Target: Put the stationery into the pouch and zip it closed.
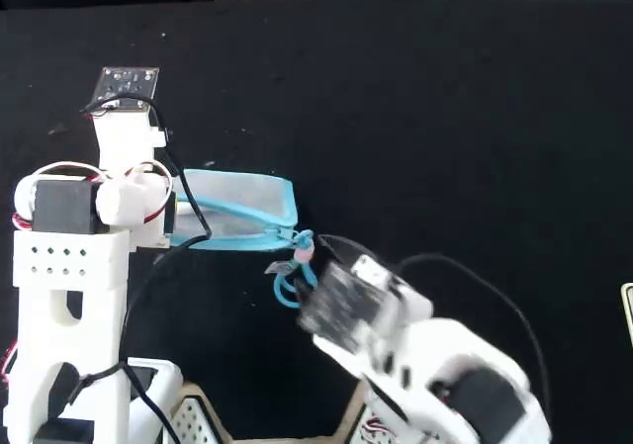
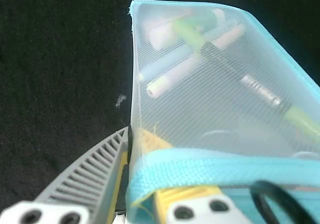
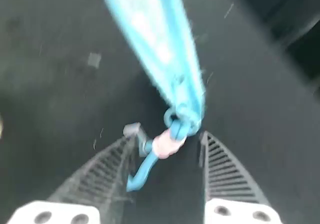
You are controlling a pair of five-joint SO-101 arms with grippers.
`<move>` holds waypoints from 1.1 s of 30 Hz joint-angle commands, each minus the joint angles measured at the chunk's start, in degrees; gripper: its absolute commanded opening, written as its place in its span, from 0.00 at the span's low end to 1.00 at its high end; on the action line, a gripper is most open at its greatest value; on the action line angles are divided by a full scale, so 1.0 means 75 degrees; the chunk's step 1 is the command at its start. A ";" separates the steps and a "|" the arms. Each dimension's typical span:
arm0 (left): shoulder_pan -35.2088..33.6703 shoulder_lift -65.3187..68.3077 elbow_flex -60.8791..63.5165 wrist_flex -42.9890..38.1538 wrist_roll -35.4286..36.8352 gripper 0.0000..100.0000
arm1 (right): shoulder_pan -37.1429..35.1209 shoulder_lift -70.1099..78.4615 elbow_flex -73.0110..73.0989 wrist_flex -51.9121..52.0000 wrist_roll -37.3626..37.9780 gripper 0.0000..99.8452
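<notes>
since the pens and markers (image 2: pixel 200 54) already lay inside the translucent mesh pouch with teal trim (image 1: pixel 237 205), the step in hand looked like the zip, probably its last stretch. the pouch was held up over the black cloth table (image 1: pixel 465 118), just 9 o'clock of the high view's centre. the left gripper (image 2: pixel 132 144) was clamped on the pouch's 9 o'clock end, with the mesh edge pinched between a grey ribbed finger (image 2: pixel 95 179) and a yellow one. the right gripper (image 3: pixel 168 136) was spread wide and held nothing. the zipper pull of blue cord and pink bead (image 3: pixel 167 145) sat between its jaws at the pouch's 4 o'clock corner. couldn't tell if the slider was fully home.

my read on doing it well:
- close on the bead or the metal tab, not the loose cord loop, which would likely slip.
- pull straight along the zip line toward 3 o'clock.
- the left clamp should act as the anchor, so the pouch stretches rather than slides.

main risk: the pouch dragging, or the corner bunching and jamming the slider.
</notes>
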 commanded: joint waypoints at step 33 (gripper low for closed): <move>0.0041 -0.0023 0.0170 -0.0094 0.0000 0.03 | 0.0457 -0.0041 0.1248 -0.1442 -0.0211 0.09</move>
